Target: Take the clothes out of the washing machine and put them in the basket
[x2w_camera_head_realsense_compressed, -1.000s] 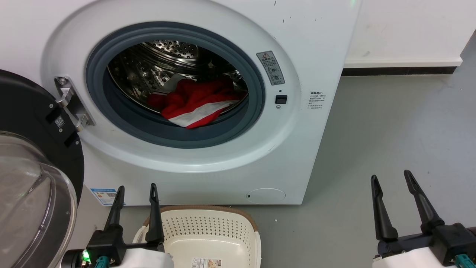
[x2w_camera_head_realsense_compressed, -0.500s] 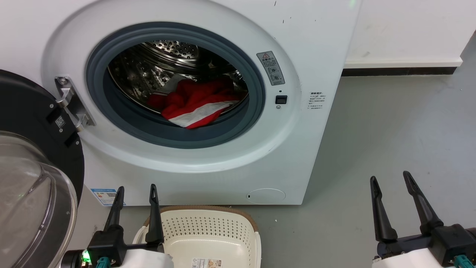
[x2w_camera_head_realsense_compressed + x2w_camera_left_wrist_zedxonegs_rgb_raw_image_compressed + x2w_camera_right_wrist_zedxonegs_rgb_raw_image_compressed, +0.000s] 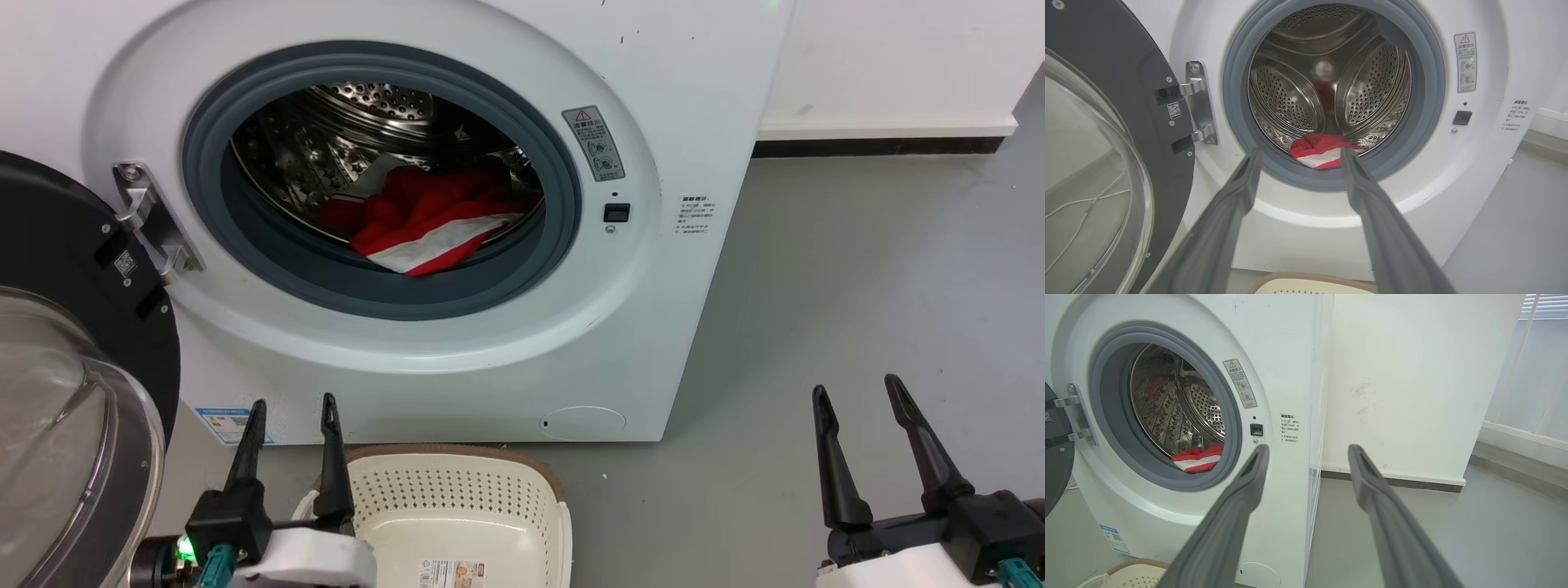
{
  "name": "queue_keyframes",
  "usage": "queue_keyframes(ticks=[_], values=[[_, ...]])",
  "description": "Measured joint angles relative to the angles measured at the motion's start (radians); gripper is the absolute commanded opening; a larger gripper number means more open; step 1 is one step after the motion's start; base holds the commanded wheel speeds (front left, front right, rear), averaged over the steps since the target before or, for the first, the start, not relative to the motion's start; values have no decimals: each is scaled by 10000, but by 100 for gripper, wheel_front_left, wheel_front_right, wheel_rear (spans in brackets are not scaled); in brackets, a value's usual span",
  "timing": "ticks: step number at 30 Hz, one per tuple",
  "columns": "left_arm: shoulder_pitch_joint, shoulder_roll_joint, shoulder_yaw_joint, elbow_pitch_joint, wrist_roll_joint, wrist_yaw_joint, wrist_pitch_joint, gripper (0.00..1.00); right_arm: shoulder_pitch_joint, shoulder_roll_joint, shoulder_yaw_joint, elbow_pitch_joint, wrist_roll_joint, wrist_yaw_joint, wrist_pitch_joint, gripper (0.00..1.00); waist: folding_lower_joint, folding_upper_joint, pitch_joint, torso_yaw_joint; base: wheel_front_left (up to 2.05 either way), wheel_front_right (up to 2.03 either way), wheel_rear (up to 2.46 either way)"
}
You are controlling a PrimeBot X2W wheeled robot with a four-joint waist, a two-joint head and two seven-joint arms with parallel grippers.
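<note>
The washer (image 3: 678, 310) is found with its door (image 3: 57, 237) swung fully open to the left on a metal hinge (image 3: 147, 220). The clothes (image 3: 424, 216), red with a white panel, are seen bunched low at the front of the drum (image 3: 326, 147), with the lower edge lapping onto the grey seal (image 3: 208, 188). The basket (image 3: 457, 490) is set on the floor (image 3: 857, 269) close before the washer, below the porthole. Bare perforated plastic and a label (image 3: 453, 573) are noted on the part of its inside that is seen. The left gripper (image 3: 294, 402) is held well above the basket, apart from the washer. Its fingers are spread, are pointed at the porthole, and hold nothing. The right gripper (image 3: 856, 385) is held over bare floor, well to the right of the basket. Its fingers are likewise spread and grip nothing.
</note>
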Motion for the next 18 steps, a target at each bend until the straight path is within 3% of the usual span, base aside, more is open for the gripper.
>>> queue_keyframes(ticks=[10, 18], values=[[-2499, 90, 564, 1185, 132, -1087, -13, 100, -513, -2, 38, -161, -8, 0, 0, 100, 0, 0, 873, -228, 0, 0, 0], [-5726, 721, 928, 2871, 380, -1553, -15, 100, -1467, -6, -4, -364, 82, 0, 0, 100, 1, 0, 2328, -609, 0, 0, 0]])
